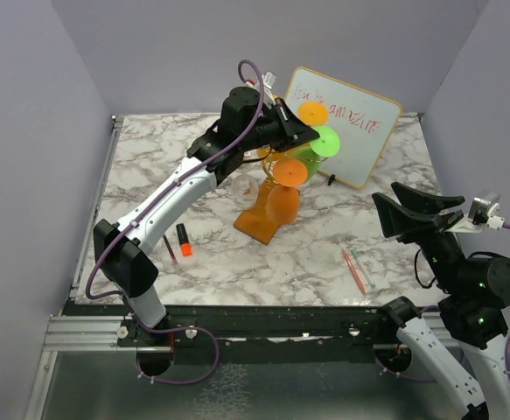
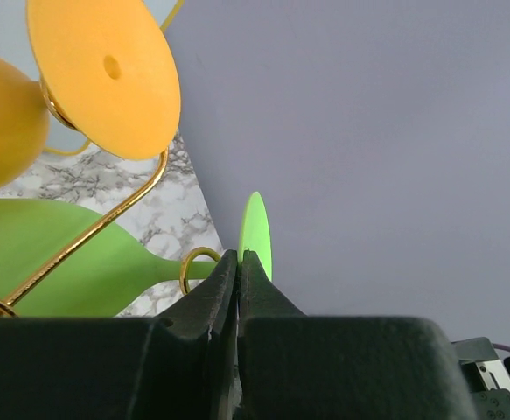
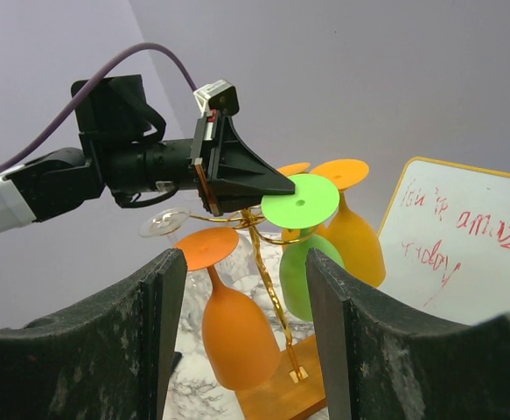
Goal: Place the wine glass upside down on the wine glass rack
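Observation:
The green wine glass hangs upside down in a curled arm of the gold wine glass rack, its foot on top. My left gripper is shut on the rim of that foot. In the left wrist view the jaws pinch the thin green foot; the stem passes through a gold ring, and the bowl lies to the left. The right wrist view shows the glass, the left gripper and the rack's post. My right gripper is open and empty at the right, well away.
An orange glass, a yellow-orange glass and a clear glass also hang on the rack. A whiteboard leans behind it. An orange marker lies front left, pens front right. Purple walls enclose the table.

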Available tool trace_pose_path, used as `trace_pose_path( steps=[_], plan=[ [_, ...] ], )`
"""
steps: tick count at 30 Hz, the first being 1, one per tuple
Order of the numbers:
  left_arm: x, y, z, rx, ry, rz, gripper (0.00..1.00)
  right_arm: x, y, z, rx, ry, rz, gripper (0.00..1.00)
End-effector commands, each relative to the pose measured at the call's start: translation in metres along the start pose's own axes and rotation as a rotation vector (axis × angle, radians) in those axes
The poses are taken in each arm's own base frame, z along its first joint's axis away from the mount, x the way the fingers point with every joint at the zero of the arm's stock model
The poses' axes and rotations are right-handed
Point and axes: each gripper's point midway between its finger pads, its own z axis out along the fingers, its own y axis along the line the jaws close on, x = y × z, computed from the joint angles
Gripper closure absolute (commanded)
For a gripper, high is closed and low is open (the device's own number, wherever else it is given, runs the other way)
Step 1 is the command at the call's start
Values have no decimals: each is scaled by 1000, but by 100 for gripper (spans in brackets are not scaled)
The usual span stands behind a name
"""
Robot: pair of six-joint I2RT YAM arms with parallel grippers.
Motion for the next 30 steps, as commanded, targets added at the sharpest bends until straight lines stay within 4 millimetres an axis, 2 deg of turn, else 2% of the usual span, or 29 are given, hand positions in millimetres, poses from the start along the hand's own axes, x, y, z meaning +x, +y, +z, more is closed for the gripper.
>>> trace_pose_path(
  steps=[1,16,30],
  plan=[
    [-11,2,-2,-17,-37,15,94,-10,-1,-3,16,-21,-12,38],
    [-16,14,-20,-74,-53,49,72,-12,-2,-4,26,-25,-1,38],
    [-43,7,-58,-83,-110,98,62,-6,-5,-2,56,32,15,36]
  ],
)
